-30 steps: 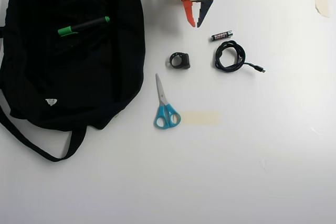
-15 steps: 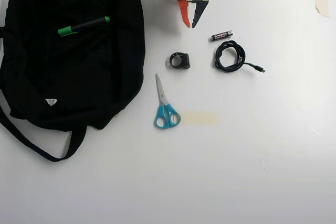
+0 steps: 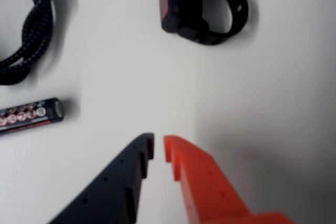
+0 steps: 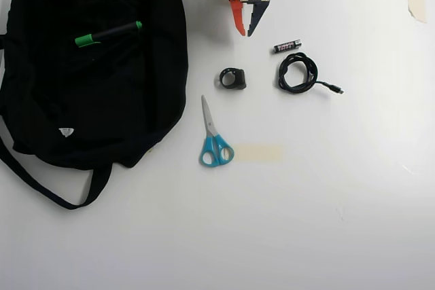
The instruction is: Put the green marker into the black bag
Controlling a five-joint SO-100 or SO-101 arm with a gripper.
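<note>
The green marker (image 4: 107,34) lies on top of the black bag (image 4: 81,106) in the overhead view, near the bag's upper part, tilted slightly, with its green cap to the left. The bag fills the left side of the table, with its strap trailing at the lower left. My gripper (image 4: 244,32) is at the top centre, to the right of the bag, and holds nothing. In the wrist view the gripper (image 3: 158,148) shows a black finger and an orange finger nearly closed, with a thin gap, above bare white table. The marker and the bag are out of the wrist view.
A small black ring-shaped object (image 4: 233,78) (image 3: 202,6) lies below my gripper. A black battery (image 4: 287,46) (image 3: 29,115) and a coiled black cable (image 4: 299,74) (image 3: 23,24) lie to the right. Blue-handled scissors (image 4: 213,137) lie at centre. Tape pieces (image 4: 258,152) are on the white table.
</note>
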